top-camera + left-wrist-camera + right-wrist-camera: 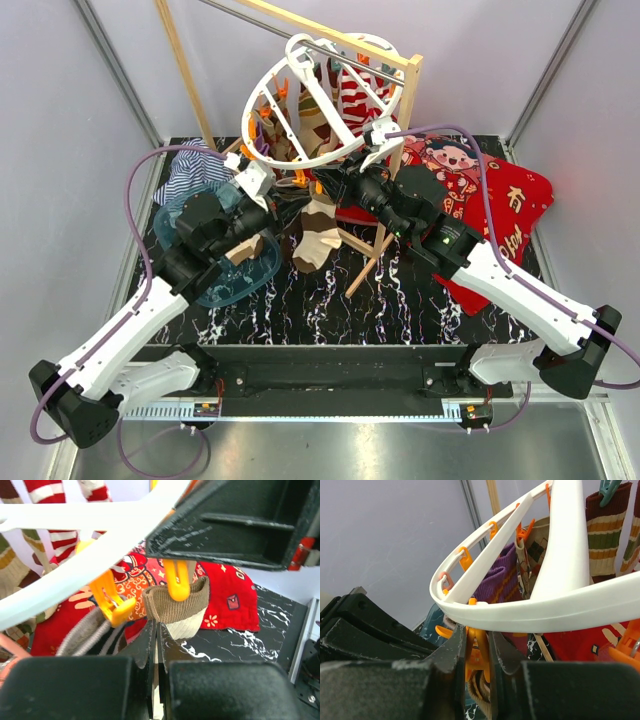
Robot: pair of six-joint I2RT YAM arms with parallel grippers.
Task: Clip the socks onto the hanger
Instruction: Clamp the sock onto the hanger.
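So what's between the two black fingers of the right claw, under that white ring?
An orange plastic clip hanging from the round white plastic hanger; the right claw pinches it from both sides. The right wrist view shows this.

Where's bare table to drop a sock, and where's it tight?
Bare table: the near strip between the blue basket on the left and the red blanket on the right. Crowded: centre back under the hanger, with hung socks, the wooden leg, the left tool and the right tool on an orange clip.
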